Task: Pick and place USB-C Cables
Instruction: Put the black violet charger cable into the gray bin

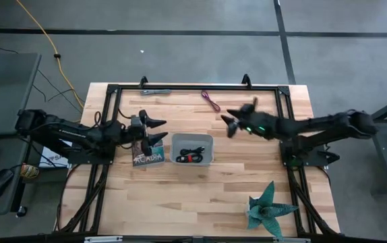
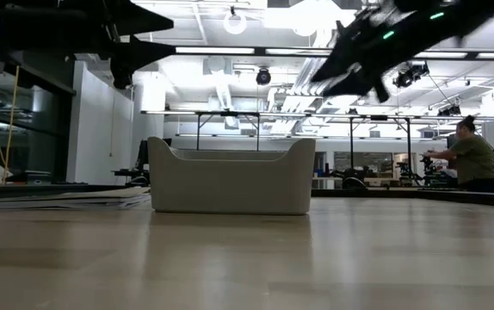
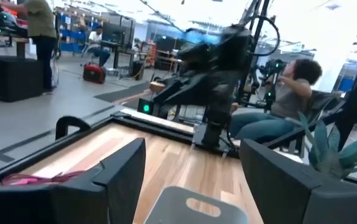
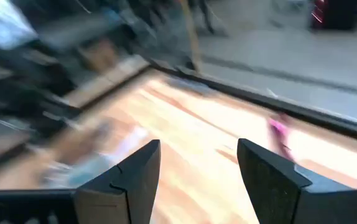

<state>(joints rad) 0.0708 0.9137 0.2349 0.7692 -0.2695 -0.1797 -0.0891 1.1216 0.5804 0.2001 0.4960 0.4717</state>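
Lying near right claw (image 1: 238, 115), purple cable (image 1: 211, 101), claw open

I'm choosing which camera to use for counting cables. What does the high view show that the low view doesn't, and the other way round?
Only the high view shows cables: a black one and a black-and-red one inside the grey tray, a purple cable on the wood beyond it, and a grey cable by the far frame. It also shows a teal plant.

Only the low view shows the room behind, with a person at a bench.

Both show the tray, the tabletop, and the open left claw and right claw, both empty above the table.
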